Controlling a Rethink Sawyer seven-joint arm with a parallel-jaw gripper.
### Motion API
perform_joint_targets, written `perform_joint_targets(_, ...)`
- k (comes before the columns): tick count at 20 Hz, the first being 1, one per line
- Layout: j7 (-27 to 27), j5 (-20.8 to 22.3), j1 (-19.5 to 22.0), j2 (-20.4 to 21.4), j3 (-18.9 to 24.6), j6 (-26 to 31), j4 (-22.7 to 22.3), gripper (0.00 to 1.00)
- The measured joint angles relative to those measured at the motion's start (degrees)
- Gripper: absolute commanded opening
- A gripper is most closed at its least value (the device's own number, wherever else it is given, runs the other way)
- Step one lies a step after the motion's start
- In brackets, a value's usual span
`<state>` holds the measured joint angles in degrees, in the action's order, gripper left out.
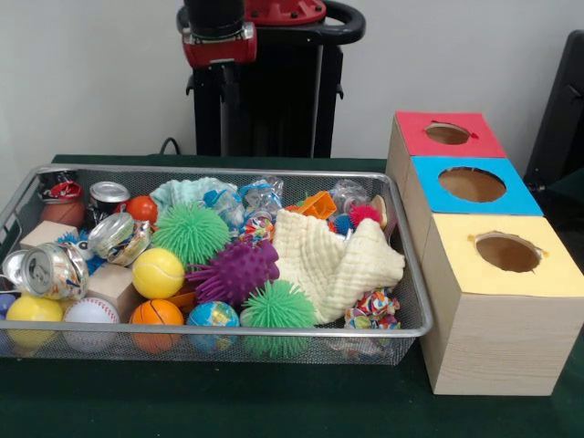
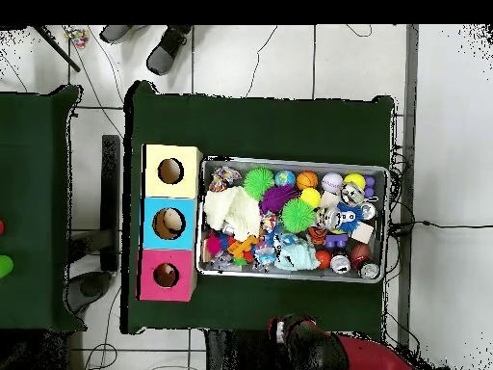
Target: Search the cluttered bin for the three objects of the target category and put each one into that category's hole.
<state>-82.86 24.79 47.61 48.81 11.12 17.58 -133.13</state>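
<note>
Shows in the front view only the lower end of the arm point(image 1: 219, 32), a black round segment with a red collar and the dark gripper below it, held high and drawn back, cut off by the top edge. Stands there just above the black pedestal point(image 1: 265, 100), with a further red part and a black curved bar to the side of it at the same height. Appears from overhead as a dark rounded bulk of the arm point(image 2: 310, 342) with a red part beside it, folded close over the base, with the end of the arm not to be made out.
</note>
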Motion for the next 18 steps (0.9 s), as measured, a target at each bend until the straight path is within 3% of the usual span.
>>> perform_joint_targets(9, 0.0, 3.94, 4.16, 1.47, 0.01, -3.1, -3.07, 0.0)
perform_joint_targets(18, 0.0, 2.33, 3.52, 3.63, 1.24, -1.95, -3.35, 0.0)
